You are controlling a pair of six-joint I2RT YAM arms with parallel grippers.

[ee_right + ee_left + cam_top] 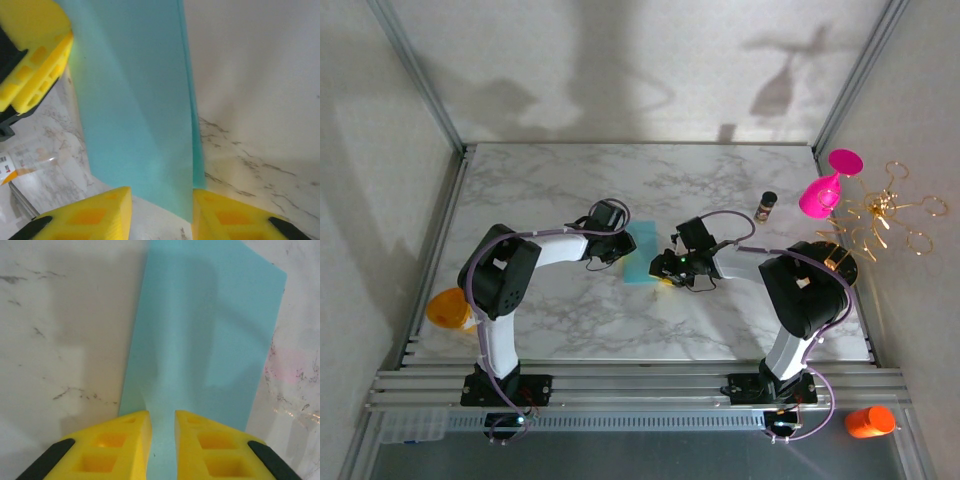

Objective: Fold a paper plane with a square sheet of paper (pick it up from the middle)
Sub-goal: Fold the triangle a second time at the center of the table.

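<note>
Left claw (161, 421) part open over smooth teal paper sheet (200, 330), right claw (161, 201) apart, straddling its folded edge

Showing thin teal paper, matt and smooth, in the square sheet of paper (200, 340). Lying on a marble-patterned surface (570, 320), smooth and faintly sheened. Presenting moulded yellow plastic, matt, on the fingers (115, 450).

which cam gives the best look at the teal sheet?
Left wrist: the teal sheet lies nearly face-on, long edges and far corner visible. Right wrist shows a close, steep strip; top external, a small distant patch.
</note>
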